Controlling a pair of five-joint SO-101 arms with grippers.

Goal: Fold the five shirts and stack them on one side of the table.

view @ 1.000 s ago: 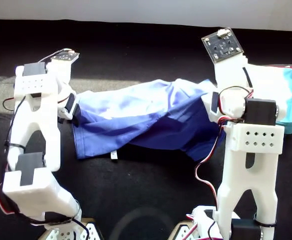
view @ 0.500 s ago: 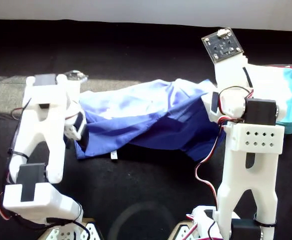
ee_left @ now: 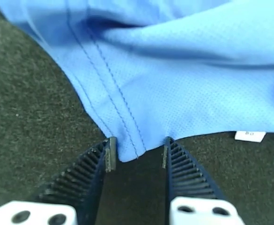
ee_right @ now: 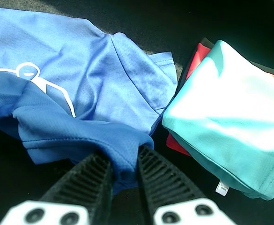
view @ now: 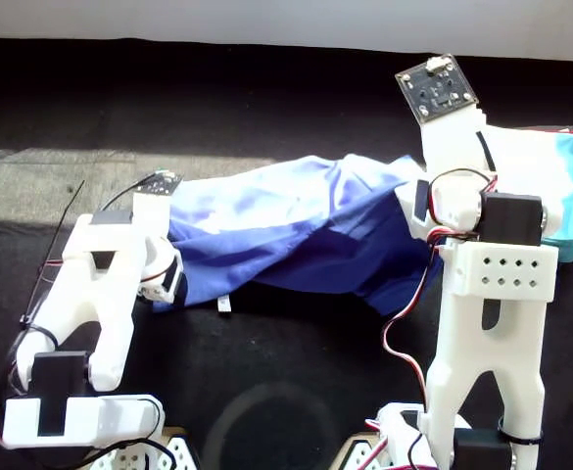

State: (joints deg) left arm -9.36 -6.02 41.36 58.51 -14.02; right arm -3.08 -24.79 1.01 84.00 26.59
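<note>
Here, right jaws seemingly pinch blue shirt (ee_right: 104, 70).

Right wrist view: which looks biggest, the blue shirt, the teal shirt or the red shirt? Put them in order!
1. The blue shirt, spread out.
2. The teal shirt, folded.
3. The red shirt, mostly hidden under the teal one, so its real size is unsure.

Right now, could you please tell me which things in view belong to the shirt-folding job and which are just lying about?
Belonging to the job:
blue shirt, half spread
folded stack, teal shirt on top
left gripper, fingers open at the blue shirt's hem corner
right gripper, shut on the blue shirt beside the stack

Just lying about:
black table cover
white wall behind
</note>
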